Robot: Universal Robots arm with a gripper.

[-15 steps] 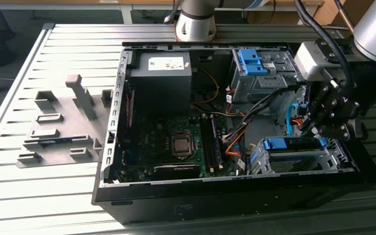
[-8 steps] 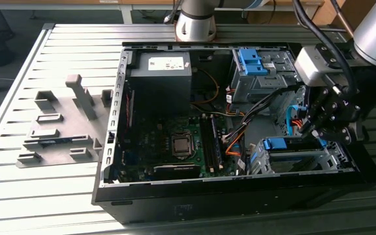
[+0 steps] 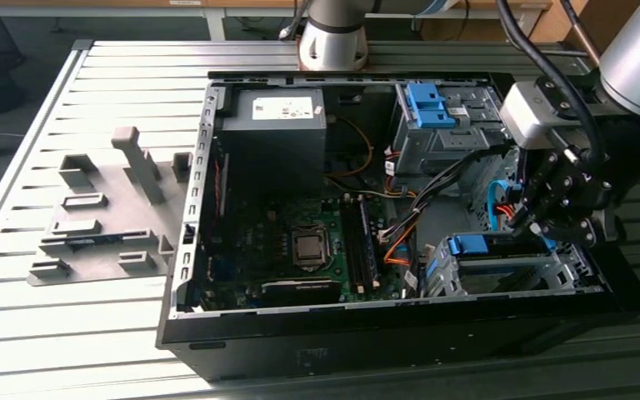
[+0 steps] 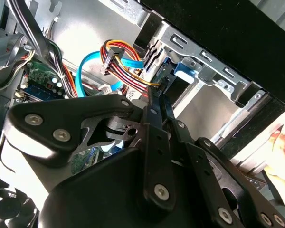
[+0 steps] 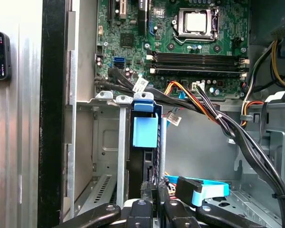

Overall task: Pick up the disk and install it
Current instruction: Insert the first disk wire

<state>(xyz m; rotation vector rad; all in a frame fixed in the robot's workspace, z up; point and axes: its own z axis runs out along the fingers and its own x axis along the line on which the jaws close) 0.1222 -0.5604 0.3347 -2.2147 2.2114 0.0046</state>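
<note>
Open black desktop computer case (image 3: pixel 409 329), lying on its side on a slatted grey metal surface (image 3: pixel 31 333); side panel off, interior exposed.

Disk (image 5: pixel 145 142): flat drive seated on edge in the silver sheet-metal drive cage (image 3: pixel 520 271) at the case's 4 o'clock corner in the exterior view. A smooth blue plastic frame and pull tab show at its outer end; the dark drive body runs down into the slot. Its label is not readable.

Tool (image 3: pixel 553 229): black, matte, with linked finger bars and bright screw heads. It stands at the cage, and in the first wrist view its fingertips (image 5: pixel 154 190) sit close together at the disk's edge. Whether they actually pinch the disk cannot be told.

Motherboard (image 3: pixel 309 250): green circuit board, square metal processor socket, long black memory slots.

Power supply (image 3: pixel 270 142): big grey box with a white sticker, print too small to read, at 11 o'clock in the case.

Cables (image 4: pixel 126 66): bundled red, yellow, orange and black wires, plus a flat light-blue ribbon lead.

Second blue plastic bracket (image 3: pixel 426 104): in the upper metal bay at 1 o'clock.

Grey moulded fixture plate (image 3: pixel 103 221): upright blocks and rectangular slots, on the surface at 9 o'clock, right beside the case.
</note>
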